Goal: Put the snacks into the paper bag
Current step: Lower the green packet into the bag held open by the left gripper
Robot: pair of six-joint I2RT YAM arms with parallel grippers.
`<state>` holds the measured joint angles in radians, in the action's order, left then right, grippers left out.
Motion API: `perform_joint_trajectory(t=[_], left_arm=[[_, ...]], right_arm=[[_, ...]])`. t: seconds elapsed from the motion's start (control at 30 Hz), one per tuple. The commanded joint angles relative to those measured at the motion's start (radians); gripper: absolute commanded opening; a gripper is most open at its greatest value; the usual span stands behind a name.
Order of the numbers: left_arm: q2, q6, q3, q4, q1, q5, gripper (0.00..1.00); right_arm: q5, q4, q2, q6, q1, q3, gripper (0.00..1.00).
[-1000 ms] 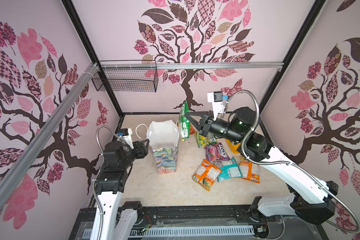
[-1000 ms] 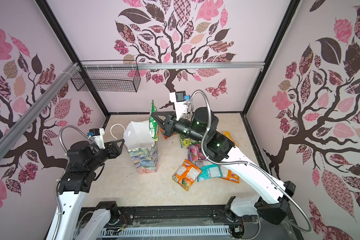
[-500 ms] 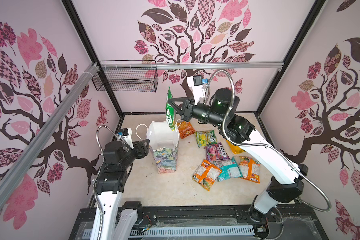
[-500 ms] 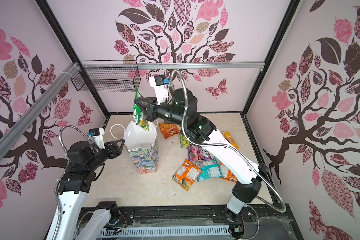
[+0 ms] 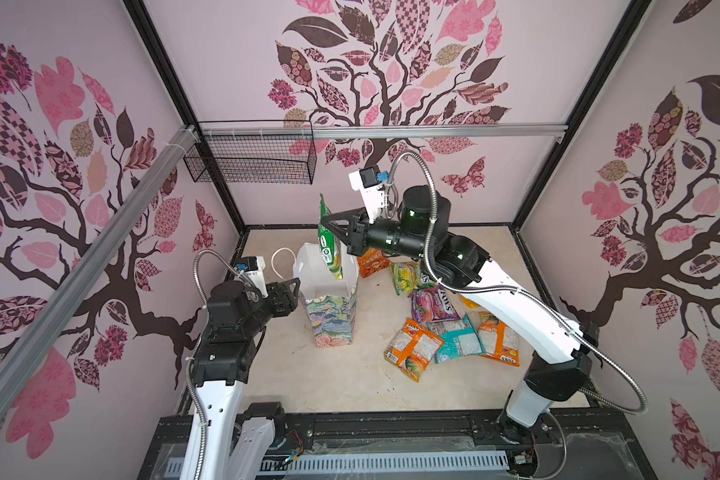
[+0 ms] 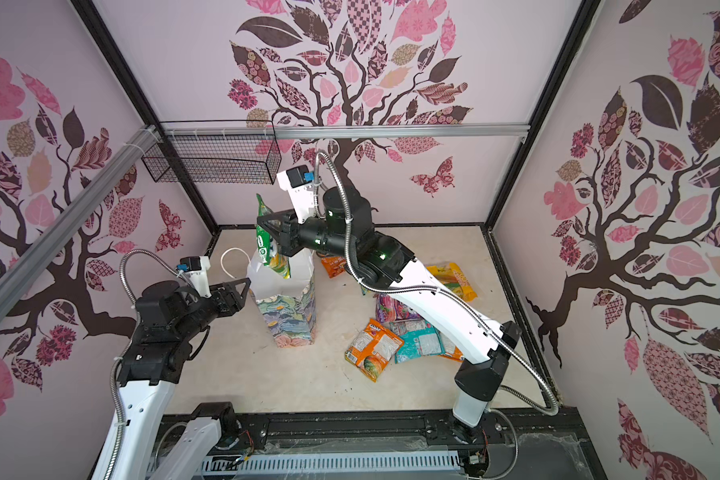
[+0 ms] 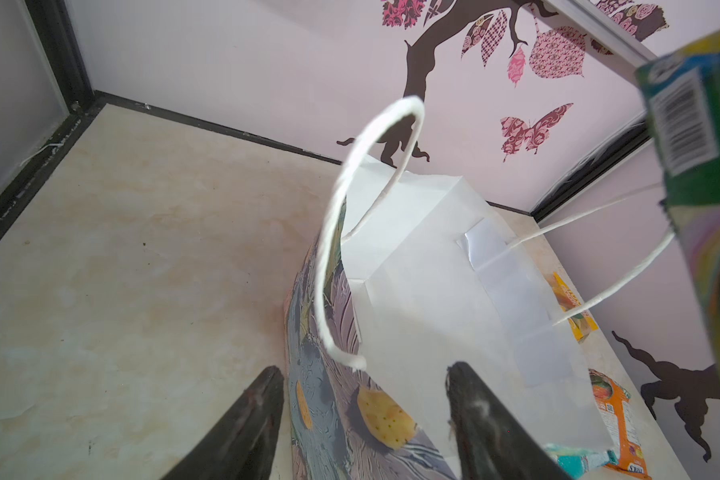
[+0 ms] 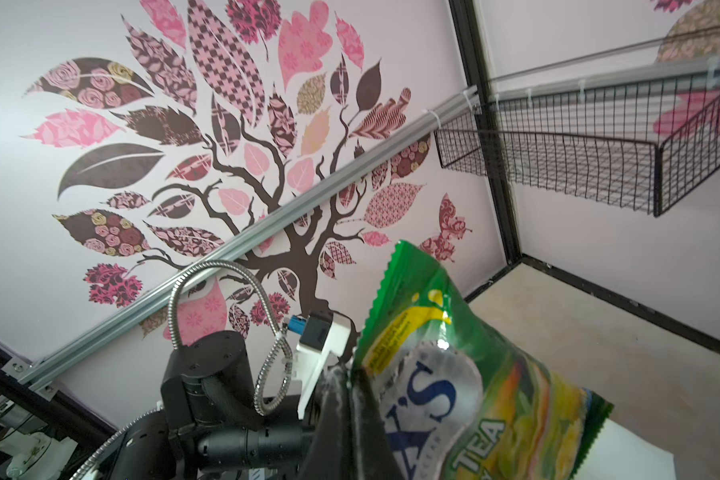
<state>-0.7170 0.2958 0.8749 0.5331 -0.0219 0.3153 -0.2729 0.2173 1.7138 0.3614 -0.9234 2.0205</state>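
The right arm reaches across the middle with its forearm near level. The right tool is clamped on the upper part of the green tea packet, which hangs upright over the open mouth of the paper bag. Whether its lower end has passed the rim cannot be told. The left arm is bent at the elbow, and the left tool sits at the bag's left rim with its fingers apart, one either side of the near wall. The bag stands upright on the table. The purple packet and the teal packet lie flat to its right.
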Motion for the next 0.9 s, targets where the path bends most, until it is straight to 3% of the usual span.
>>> perform_joint_trajectory(t=[0.0,0.13,0.63,0.87], left_arm=[[0.013,-0.004,-0.021,-0.008,-0.004,0.004,0.67],[0.014,-0.004,-0.022,-0.006,-0.006,0.0,0.67],[0.013,-0.006,-0.02,0.002,-0.005,-0.015,0.67],[0.017,-0.008,-0.02,0.006,-0.006,-0.025,0.67]], right_arm=[[0.05,-0.059,-0.009,-0.019,-0.003,-0.03,0.0],[0.096,-0.102,-0.021,-0.013,-0.002,-0.117,0.0],[0.154,-0.087,-0.005,-0.01,-0.001,-0.163,0.0],[0.263,-0.045,-0.004,-0.03,-0.001,-0.183,0.0]])
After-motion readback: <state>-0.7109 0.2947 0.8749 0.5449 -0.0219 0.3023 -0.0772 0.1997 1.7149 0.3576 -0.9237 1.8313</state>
